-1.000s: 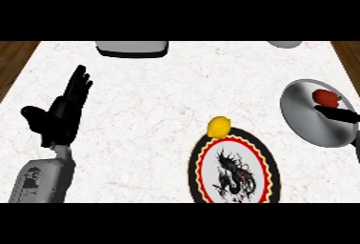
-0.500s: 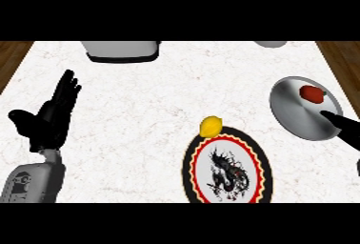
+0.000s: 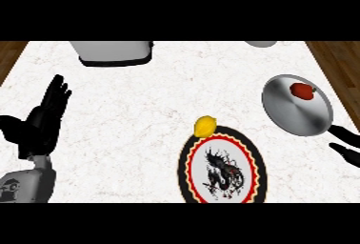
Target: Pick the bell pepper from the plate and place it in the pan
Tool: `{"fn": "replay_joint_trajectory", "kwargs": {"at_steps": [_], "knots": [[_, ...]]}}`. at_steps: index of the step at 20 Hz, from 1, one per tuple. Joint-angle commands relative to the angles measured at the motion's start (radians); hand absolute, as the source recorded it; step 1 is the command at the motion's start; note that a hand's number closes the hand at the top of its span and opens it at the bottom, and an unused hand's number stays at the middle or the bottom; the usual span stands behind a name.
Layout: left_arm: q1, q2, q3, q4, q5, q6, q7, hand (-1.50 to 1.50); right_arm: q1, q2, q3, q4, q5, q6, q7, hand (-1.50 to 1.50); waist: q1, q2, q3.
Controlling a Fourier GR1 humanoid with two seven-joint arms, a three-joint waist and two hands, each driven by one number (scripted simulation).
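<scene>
At the frame's left edge my left hand (image 3: 44, 119) rests open, fingers straight and pointing up. A grey boxy appliance (image 3: 112, 51) sits at upper left on the white marble counter (image 3: 141, 105). A yellow fruit (image 3: 205, 126) touches the black, red-rimmed dragon plate (image 3: 190, 164) at lower centre. At upper right the red bell pepper (image 3: 303, 89) lies in the round steel pan (image 3: 295, 112). Only part of my right hand (image 3: 346, 153) shows at the right edge; I cannot tell its grip.

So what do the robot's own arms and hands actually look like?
The left hand is matte black, with slim fingers and a thumb on a broad palm. It sits on a chunky grey forearm with a small dark marking on its casing. At the right edge only black parts of the right hand show. No cables are visible.
</scene>
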Motion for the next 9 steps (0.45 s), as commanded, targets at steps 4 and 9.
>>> {"fn": "replay_joint_trajectory", "kwargs": {"at_steps": [4, 9], "knots": [[0.003, 0.006, 0.009, 0.002, 0.007, -0.008, -0.007, 0.00, 0.281, 0.158, 0.042, -0.531, -0.065, 0.074, 0.212, -1.50, 0.011, 0.007, 0.000], [0.024, -0.030, -0.040, -0.055, -0.010, -0.006, -0.013, 0.00, 0.471, 0.281, 0.102, -0.883, -0.028, 0.065, 0.373, -1.50, 0.042, 0.015, 0.004]]}}
